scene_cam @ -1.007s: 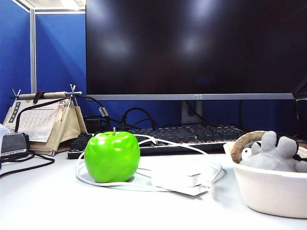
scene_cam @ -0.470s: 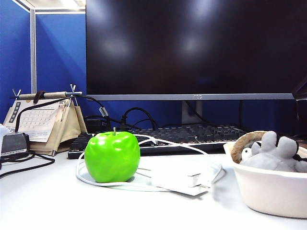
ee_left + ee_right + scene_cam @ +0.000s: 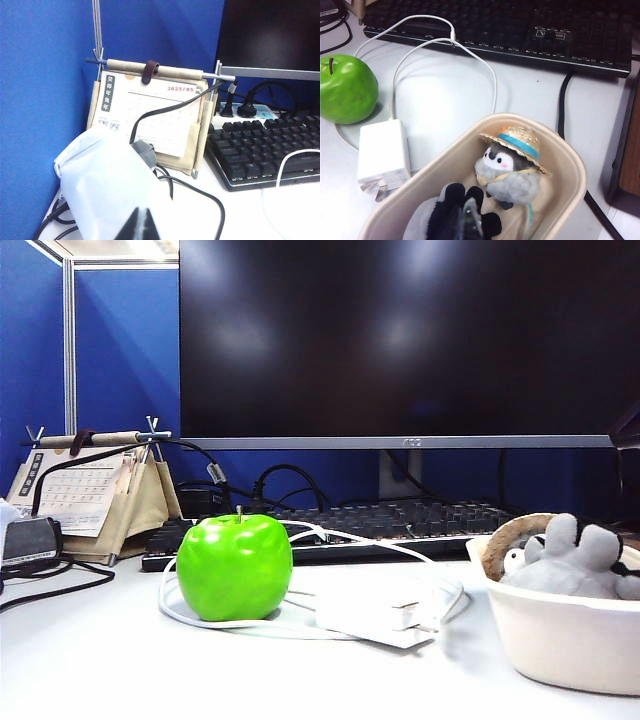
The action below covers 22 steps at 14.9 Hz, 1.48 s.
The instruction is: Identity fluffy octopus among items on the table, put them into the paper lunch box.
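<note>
The cream paper lunch box (image 3: pixel 560 630) stands at the table's right front. In it lies the fluffy octopus (image 3: pixel 575 562), light grey with stubby limbs pointing up. In the right wrist view the box (image 3: pixel 567 167) holds the octopus (image 3: pixel 420 222), whose grey body and black fluffy lobes lie behind my right gripper (image 3: pixel 468 222). That gripper is shut, its tips clear of the black fluff. My left gripper (image 3: pixel 141 227) is shut and empty, far off at the left by a white bag (image 3: pixel 102 185). Neither gripper shows in the exterior view.
A penguin plush with a straw hat (image 3: pixel 509 167) also sits in the box. A green apple (image 3: pixel 235 567) and a white power adapter (image 3: pixel 375 612) with its looped cable lie mid-table. Behind them are a black keyboard (image 3: pixel 400 520), a monitor (image 3: pixel 400 340) and a desk calendar (image 3: pixel 150 115).
</note>
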Each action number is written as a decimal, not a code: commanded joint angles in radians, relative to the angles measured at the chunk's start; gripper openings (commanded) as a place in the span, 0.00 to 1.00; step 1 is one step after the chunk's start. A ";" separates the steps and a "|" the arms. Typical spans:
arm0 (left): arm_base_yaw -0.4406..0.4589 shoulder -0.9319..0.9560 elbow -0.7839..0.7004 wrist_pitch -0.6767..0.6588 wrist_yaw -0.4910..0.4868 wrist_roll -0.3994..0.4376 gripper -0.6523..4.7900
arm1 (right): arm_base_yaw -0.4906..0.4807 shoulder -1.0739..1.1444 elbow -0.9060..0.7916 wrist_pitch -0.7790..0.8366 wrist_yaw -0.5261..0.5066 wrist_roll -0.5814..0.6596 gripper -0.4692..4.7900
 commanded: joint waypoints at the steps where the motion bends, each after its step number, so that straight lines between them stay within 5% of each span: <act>1: 0.000 -0.003 0.000 0.009 0.005 0.000 0.11 | 0.000 0.000 0.003 0.014 -0.001 0.004 0.09; 4: 0.000 -0.003 0.000 0.009 0.005 0.000 0.11 | -0.058 -0.047 0.003 0.023 0.000 0.001 0.09; 9: 0.000 -0.003 0.000 0.010 0.005 0.000 0.11 | -0.439 -0.246 0.003 0.208 -0.001 -0.034 0.09; 14: 0.000 -0.003 0.000 0.009 0.005 0.000 0.11 | -0.715 -0.299 -0.011 0.285 -0.013 -0.025 0.09; 19: 0.000 -0.002 0.000 0.009 0.005 0.000 0.11 | -0.696 -0.299 -0.180 0.441 -0.166 -0.022 0.09; 22: 0.000 -0.003 0.000 0.010 0.005 0.000 0.11 | -0.684 -0.325 -0.248 0.566 -0.164 -0.022 0.09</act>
